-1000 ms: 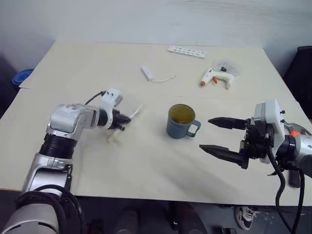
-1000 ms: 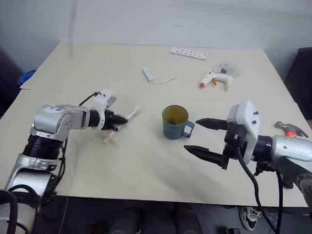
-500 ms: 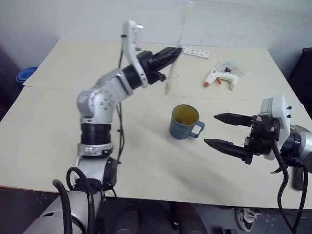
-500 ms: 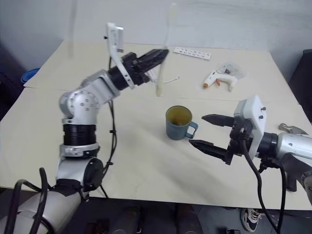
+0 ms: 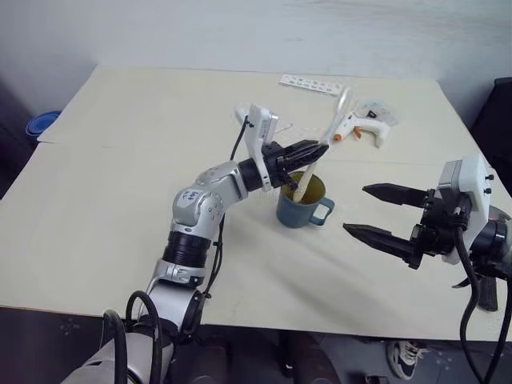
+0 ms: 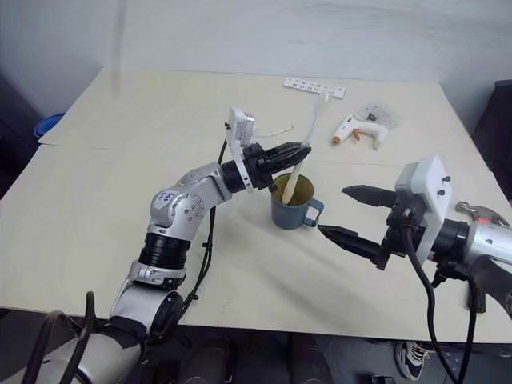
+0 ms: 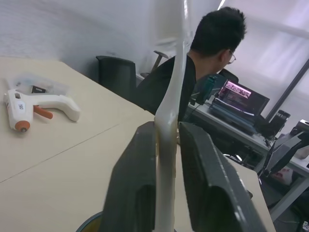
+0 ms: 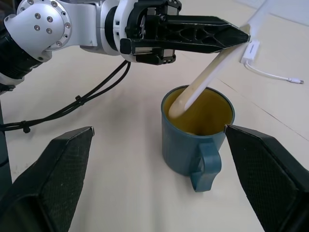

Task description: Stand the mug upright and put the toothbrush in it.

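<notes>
The blue-grey mug (image 5: 302, 210) stands upright near the table's middle, with its handle toward my right arm. The cream toothbrush (image 5: 331, 126) leans steeply, its lower end inside the mug's olive opening (image 8: 199, 110) and its head pointing up and away. My left gripper (image 5: 317, 150) reaches in just above the rim and is shut on the toothbrush's shaft (image 7: 170, 116), one finger on each side. My right gripper (image 5: 358, 210) hovers open beside the mug's handle, its fingers (image 8: 58, 179) spread wide and holding nothing.
A white glue gun (image 5: 357, 126) and a white perforated strip (image 5: 310, 84) lie at the table's far side. A small white stick's cord (image 6: 276, 130) shows behind my left wrist. A hammer (image 6: 477, 213) rests at the right edge. A person (image 7: 212, 53) sits beyond the table.
My left arm has swung the toothbrush from low on the left, up over the far table, then down so its lower end is in the mug. The right gripper has moved a little to the right.
</notes>
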Robot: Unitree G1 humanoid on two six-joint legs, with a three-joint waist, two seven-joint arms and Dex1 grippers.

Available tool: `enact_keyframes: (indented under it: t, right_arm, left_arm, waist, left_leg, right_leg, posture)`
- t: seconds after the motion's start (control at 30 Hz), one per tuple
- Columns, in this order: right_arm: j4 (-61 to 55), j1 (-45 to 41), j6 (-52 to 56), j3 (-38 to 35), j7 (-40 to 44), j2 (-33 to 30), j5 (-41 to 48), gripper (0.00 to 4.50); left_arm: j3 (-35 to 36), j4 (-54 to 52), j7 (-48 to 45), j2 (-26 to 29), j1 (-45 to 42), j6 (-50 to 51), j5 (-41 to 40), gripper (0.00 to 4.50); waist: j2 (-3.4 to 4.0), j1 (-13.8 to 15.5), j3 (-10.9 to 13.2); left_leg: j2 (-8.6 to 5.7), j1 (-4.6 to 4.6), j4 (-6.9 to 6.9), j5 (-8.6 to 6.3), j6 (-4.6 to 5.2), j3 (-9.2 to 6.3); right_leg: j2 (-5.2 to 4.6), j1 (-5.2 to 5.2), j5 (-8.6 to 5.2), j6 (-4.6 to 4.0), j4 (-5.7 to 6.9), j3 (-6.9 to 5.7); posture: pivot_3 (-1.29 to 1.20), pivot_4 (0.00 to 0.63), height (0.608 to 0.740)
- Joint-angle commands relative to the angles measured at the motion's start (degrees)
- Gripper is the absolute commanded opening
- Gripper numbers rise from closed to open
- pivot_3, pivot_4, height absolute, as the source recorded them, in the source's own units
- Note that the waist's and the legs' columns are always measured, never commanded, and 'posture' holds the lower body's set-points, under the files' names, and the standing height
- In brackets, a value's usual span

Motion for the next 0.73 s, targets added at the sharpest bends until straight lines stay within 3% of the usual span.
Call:
enact_keyframes:
  t: [0.03, 0.13, 0.23, 0.3, 0.43, 0.57, 0.63, 0.73]
  right_arm:
    - [-1.3, -0.7, -0.1, -0.7, -0.5, -1.0, 0.9, 4.5]
    - [-0.9, -1.2, -0.2, -0.2, -0.3, -1.1, 1.0, 4.5]
    - [0.0, -1.8, -0.3, 0.5, 0.2, -1.3, 0.3, 4.5]
    - [0.6, -1.5, -0.2, 0.5, 1.2, -1.7, -0.2, 4.5]
    - [2.3, 0.0, -1.1, 0.8, 4.6, -2.9, -3.0, 4.5]
    - [5.0, -0.3, -2.1, 1.6, 7.1, -3.2, -5.6, 4.5]
    - [6.4, -0.5, -2.6, 2.0, 8.3, -3.1, -6.8, 4.5]
    - [7.7, -1.5, -3.4, 3.6, 9.1, -2.5, -8.5, 4.5]
  left_arm:
    - [2.5, -5.3, -0.6, -0.1, 0.8, 0.1, -3.6, 2.03]
    - [3.6, -7.9, -0.2, 1.3, 1.9, 1.8, -4.9, 2.93]
    - [4.5, -14.6, -1.5, 7.1, 4.2, 5.7, -6.6, 3.78]
    - [5.5, -20.0, -6.6, 16.0, 6.3, 9.2, -8.5, 4.35]
    - [7.0, -24.8, -21.0, 37.1, 11.3, 9.4, -8.4, 4.35]
    - [8.9, -24.6, -35.7, 55.6, 17.7, 3.5, -5.2, 4.35]
    - [9.6, -24.7, -40.3, 61.3, 21.5, 0.0, -3.5, 4.35]
    - [10.4, -24.9, -41.5, 63.3, 24.7, -2.2, -3.1, 4.35]
  waist:
    - [0.0, -0.1, 0.0]
    - [0.0, -0.1, 0.0]
    - [0.01, -0.6, 0.0]
    - [0.01, -1.1, 0.0]
    - [0.01, -2.1, 0.0]
    - [0.01, -2.1, 0.0]
    - [0.01, -2.0, 0.0]
    - [0.01, -1.5, 0.0]
  left_leg:
    - [0.0, 0.0, 0.0, 0.0, 0.0, 0.0]
    - [0.02, 0.0, -0.01, 0.0, 0.01, -0.01]
    - [0.04, 0.04, -0.02, 0.0, 0.01, 0.01]
    - [0.09, 0.05, -0.03, 0.0, 0.01, -0.01]
    - [0.26, 0.1, -0.16, -0.01, -0.01, -0.01]
    - [0.29, 0.12, -0.21, -0.03, -0.01, -0.03]
    - [0.29, 0.09, -0.21, -0.04, -0.01, -0.02]
    - [0.24, 0.09, -0.2, -0.04, 0.0, 0.0]
  right_leg:
    - [0.0, 0.0, 0.0, 0.0, 0.0, 0.0]
    - [0.0, -0.01, 0.0, 0.0, 0.0, -0.01]
    - [0.03, 0.0, 0.0, 0.0, 0.03, 0.02]
    - [0.07, -0.01, -0.01, -0.03, 0.06, 0.01]
    - [0.25, -0.07, -0.12, -0.22, 0.12, 0.0]
    - [0.25, -0.06, -0.26, -0.47, 0.05, -0.08]
    - [0.24, -0.06, -0.38, -0.69, -0.02, -0.08]
    - [0.09, -0.02, -0.41, -0.74, -0.11, -0.09]
  posture:
    - [0.0, 0.15, 0.74]
    - [0.0, 0.15, 0.74]
    - [0.0, 0.15, 0.74]
    - [0.0, 0.15, 0.74]
    - [0.0, 0.15, 0.74]
    - [0.0, 0.15, 0.74]
    - [0.0, 0.15, 0.74]
    - [0.0, 0.15, 0.74]
